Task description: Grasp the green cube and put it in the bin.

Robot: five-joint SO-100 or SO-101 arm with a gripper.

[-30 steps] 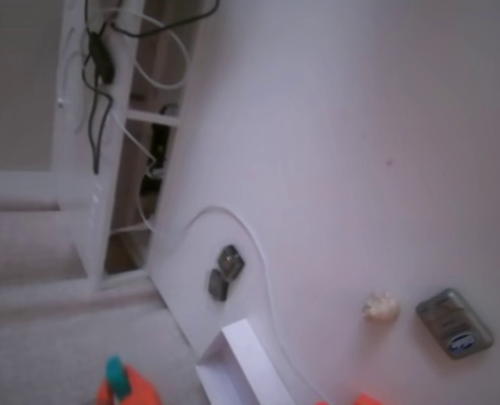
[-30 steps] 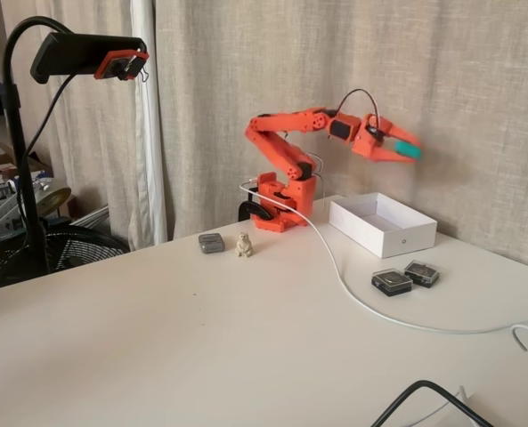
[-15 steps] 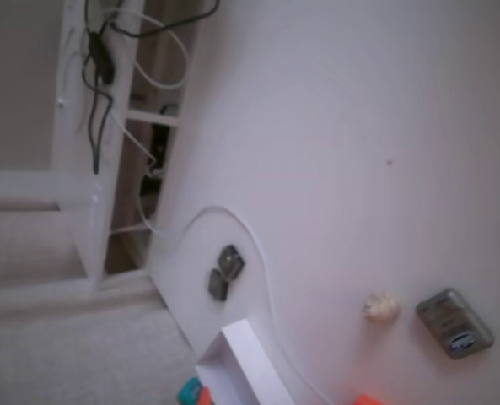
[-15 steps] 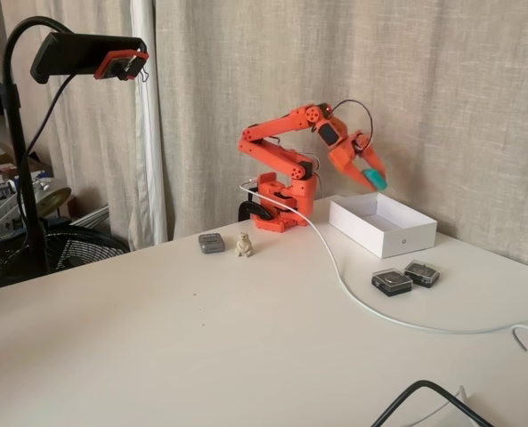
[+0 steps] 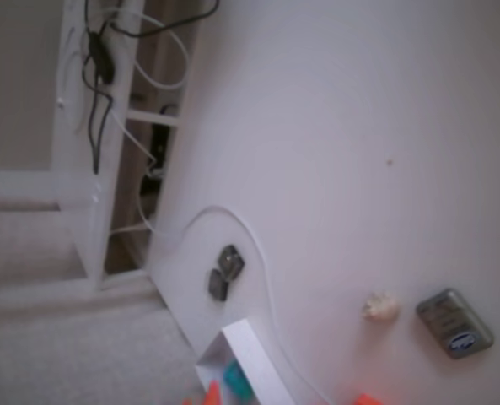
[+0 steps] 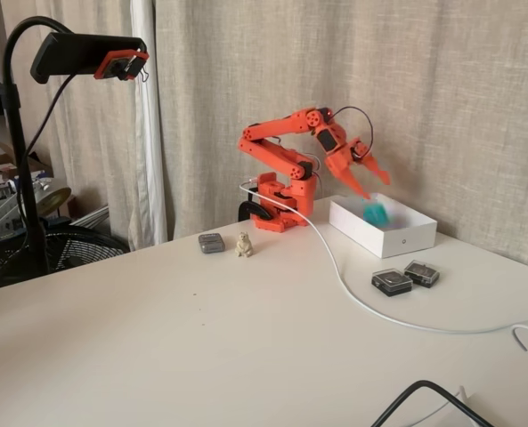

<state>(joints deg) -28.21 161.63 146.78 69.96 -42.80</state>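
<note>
Half a second ago the small teal-green cube (image 6: 376, 213) was still pinched in the orange two-finger gripper (image 6: 371, 181); now it is free of the fingers and sits just below them, at the mouth of the white thin-walled rectangular bin (image 6: 397, 238), whether resting or still falling cannot be told. The gripper's jaws are spread apart and hold nothing, hanging above the bin's back left part as the side fixed view shows it. In the downward-looking fixed view the cube (image 5: 236, 379) lies inside the bin (image 5: 254, 353), close to its upper corner, with an orange fingertip just left of it.

In front of the bin in the side view, 2 dark grey square blocks (image 6: 407, 277) lie side by side, touching. Left of the bin, past the arm's base, stand a grey rounded tin (image 6: 211, 243) and a small beige figurine (image 6: 243, 245). A white cable (image 6: 353, 289) runs between the bin and these.
</note>
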